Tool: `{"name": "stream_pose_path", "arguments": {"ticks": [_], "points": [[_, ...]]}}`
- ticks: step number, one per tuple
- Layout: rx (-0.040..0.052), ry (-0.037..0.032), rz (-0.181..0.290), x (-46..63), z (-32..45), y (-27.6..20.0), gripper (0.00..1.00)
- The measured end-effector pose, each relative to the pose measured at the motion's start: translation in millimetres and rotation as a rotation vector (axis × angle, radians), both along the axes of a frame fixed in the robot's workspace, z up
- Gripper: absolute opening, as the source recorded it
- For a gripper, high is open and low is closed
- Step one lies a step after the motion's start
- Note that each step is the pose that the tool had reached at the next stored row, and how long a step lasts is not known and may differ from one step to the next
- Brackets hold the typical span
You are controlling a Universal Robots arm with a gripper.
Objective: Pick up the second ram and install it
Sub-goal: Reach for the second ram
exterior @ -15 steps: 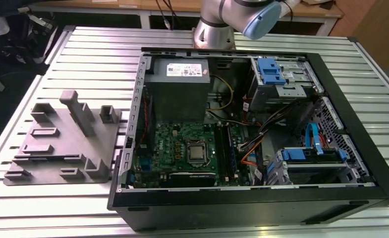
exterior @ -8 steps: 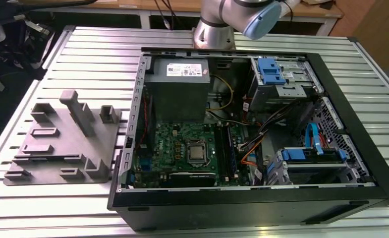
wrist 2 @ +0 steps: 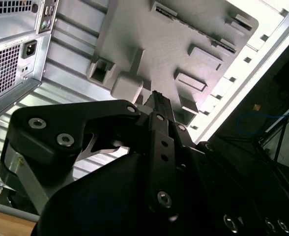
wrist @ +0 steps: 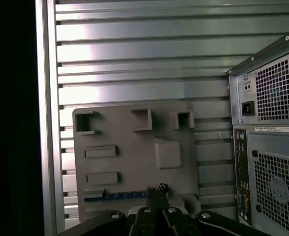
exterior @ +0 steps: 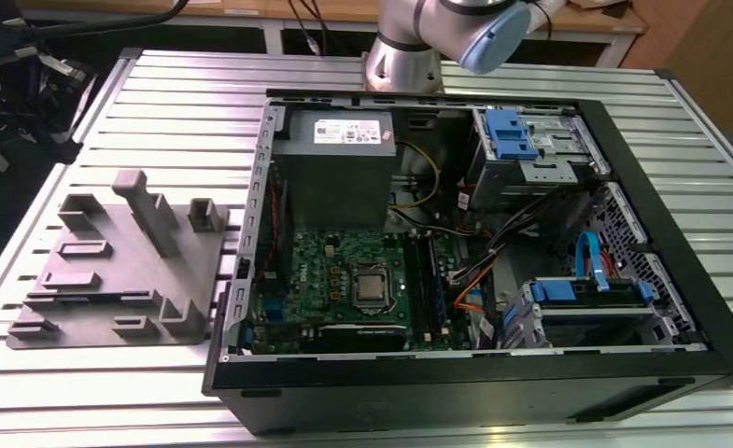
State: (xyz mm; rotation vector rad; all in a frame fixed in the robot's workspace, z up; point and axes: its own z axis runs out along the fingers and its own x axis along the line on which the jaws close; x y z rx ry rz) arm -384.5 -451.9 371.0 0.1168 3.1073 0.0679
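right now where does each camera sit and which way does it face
Exterior view: off the arm, high up, looking down on the open computer case, grey fixture plate and slatted table; the arm shows behind the case.
Second wrist view: on the wrist, looking along the tool at the fixture plate and the case's rear.
First wrist view: on the wrist, looking past the tool at the fixture plate, where a blue strip, likely the second ram, sits.
Shared: both wrist views show tool, fixture plate, case rear and table.

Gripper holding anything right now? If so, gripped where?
Nothing held. The black gripper has its fingers together with nothing between them, facing the grey fixture plate; a thin blue-green memory stick lies at that plate's edge.
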Motion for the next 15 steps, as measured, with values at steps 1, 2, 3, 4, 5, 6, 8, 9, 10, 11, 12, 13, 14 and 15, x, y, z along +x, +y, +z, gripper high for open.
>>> {"name": "stream_pose_path", "arguments": {"ticks": [1, 2, 3, 4, 5, 6, 8, 9, 10, 11, 12, 13, 14, 15], "points": [[0.0, 0.0, 0.0, -0.4, -0.7, -1.5, 0.07], [-0.0001, 0.0001, 0.0, -0.6, -1.5, -2.9, 0.07], [0.0, 0.0, 0.0, -0.8, -2.5, -4.3, 0.07], [-0.0001, 0.0001, 0.0, -0.9, -3.3, -5.6, 0.07], [-0.0001, 0.0001, 0.0, -1.0, -4.3, -6.8, 0.07], [-0.0001, 0.0001, 0.0, -1.1, -5.3, -8.1, 0.07], [0.0, 0.0001, 0.0, -1.3, -7.5, -10.6, 0.07], [0.0, 0.0, 0.0, -1.3, -8.6, -11.7, 0.07], [0.0, 0.0, 0.0, -1.4, -9.8, -12.8, 0.07], [0.0001, -0.0001, 0.0, -1.5, -11.0, -13.9, 0.07], [-0.0001, 0.0001, 0.0, -1.6, -12.2, -15.2, 0.07], [0.0, 0.0, 0.0, -1.8, -13.4, -16.7, 0.07], [0.0, 0.0, 0.0, -2.1, -14.5, -18.1, 0.07], [-0.0001, 0.0001, 0.0, -2.3, -15.4, -19.4, 0.07]]}}
